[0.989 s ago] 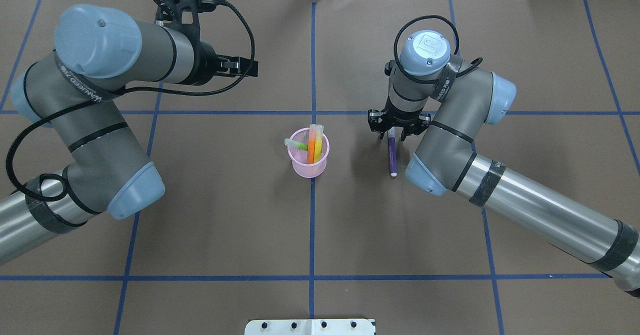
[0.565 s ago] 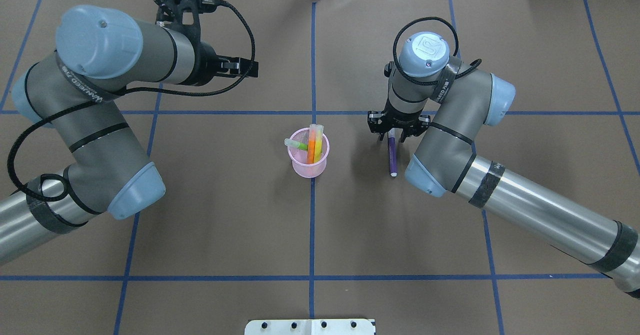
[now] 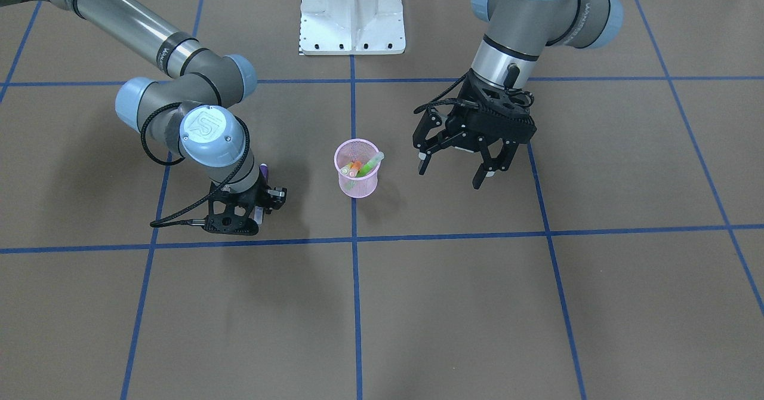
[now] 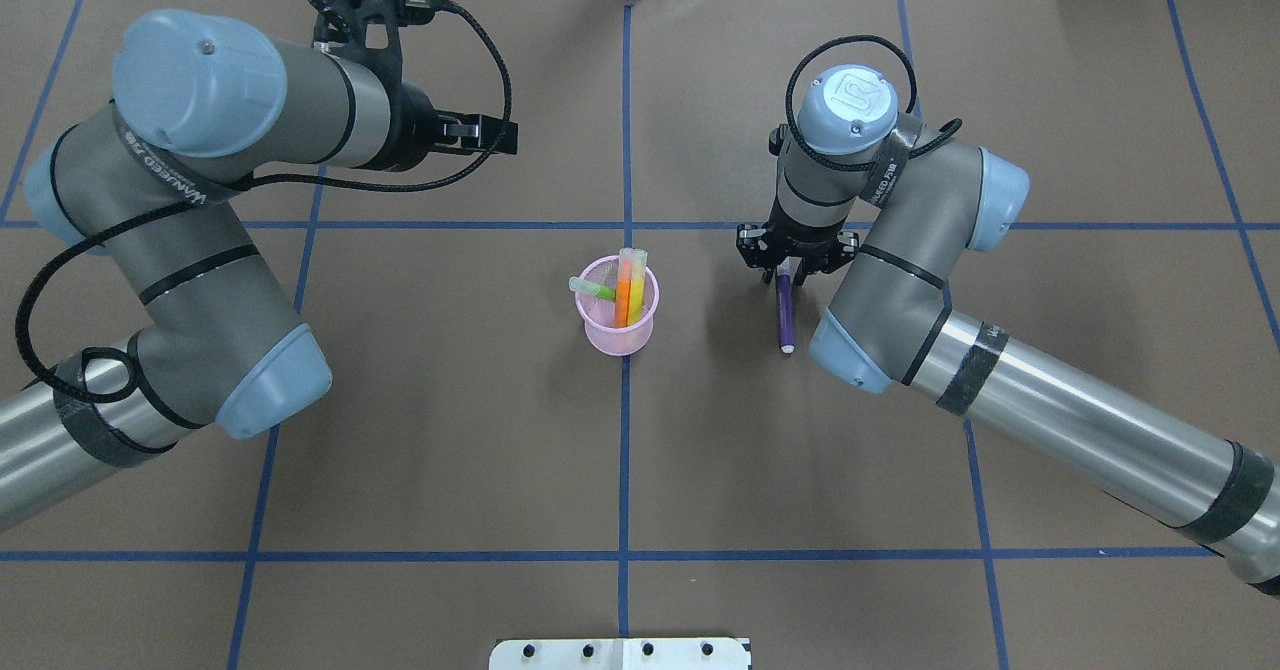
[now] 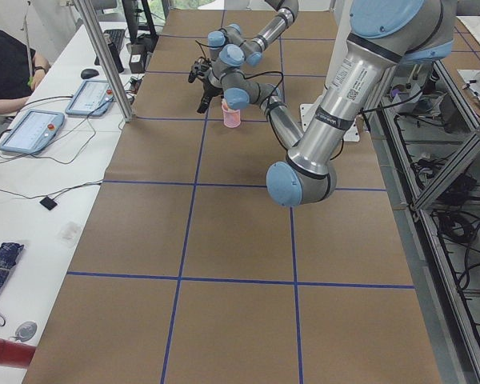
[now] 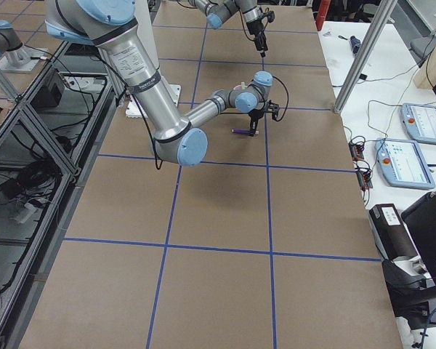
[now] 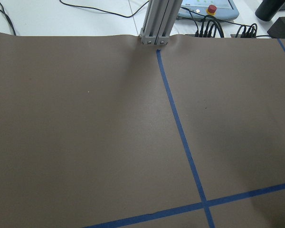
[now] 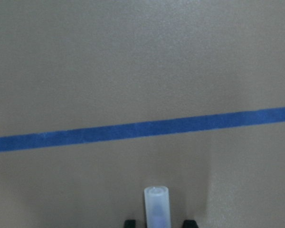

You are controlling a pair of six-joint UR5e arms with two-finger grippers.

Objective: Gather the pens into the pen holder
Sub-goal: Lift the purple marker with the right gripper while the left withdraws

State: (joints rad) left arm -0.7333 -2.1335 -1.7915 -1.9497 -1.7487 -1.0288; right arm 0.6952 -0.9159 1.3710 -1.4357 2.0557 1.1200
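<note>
Overhead exterior, purple pen (image 4: 785,315): lies flat on the brown table paper (image 4: 450,400). Its pale cap end sits between the right jaws and its barrel runs out from them toward the robot's base.
right gripper (image 4: 788,268): points straight down over the cap end. In the right wrist-mounted view the black fingertips (image 8: 129,222) flank the cap (image 8: 156,206) with a thin gap on each side, so the jaws are slightly apart and not pinching.
pen holder (image 4: 618,335): pink mesh cup, upright on a blue tape line (image 4: 624,470). It is near the right jaws on their left-arm side and apart from the purple pen.
inside the holder: green pen (image 4: 592,289), orange pen (image 4: 623,300) and yellow pen (image 4: 634,285) lean with cap ends above the rim.
left gripper (image 3: 452,172): jaws spread wide, holding nothing, raised above the table, with the holder off to their right-arm side.
</note>
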